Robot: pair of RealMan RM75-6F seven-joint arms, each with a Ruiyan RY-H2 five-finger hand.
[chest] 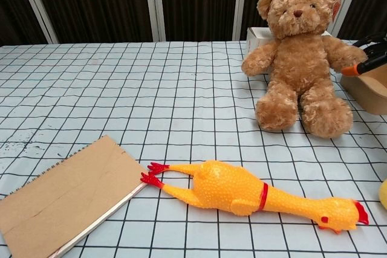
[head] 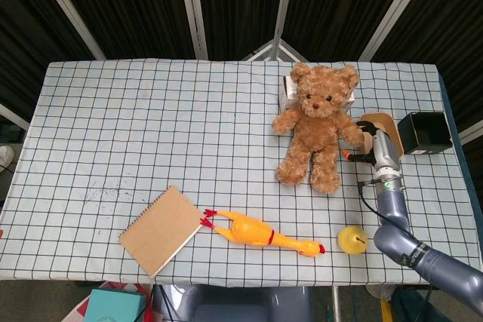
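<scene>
My right hand (head: 367, 143) reaches in from the right, close to the brown teddy bear's (head: 315, 126) outstretched arm. Its dark fingers with orange tips are spread and hold nothing. The chest view catches only those fingers (chest: 364, 63) at the right edge, just beside the teddy bear's (chest: 300, 58) paw. Whether they touch the fur I cannot tell. The bear sits upright facing me. My left hand shows in neither view.
A tan bowl (head: 379, 120) lies partly hidden behind the hand, next to a black box (head: 426, 132). A white box (head: 287, 93) stands behind the bear. On the checked tablecloth (head: 151, 126) near the front lie a yellow rubber chicken (head: 260, 233), a brown notebook (head: 161, 229) and a yellow ball (head: 352, 240).
</scene>
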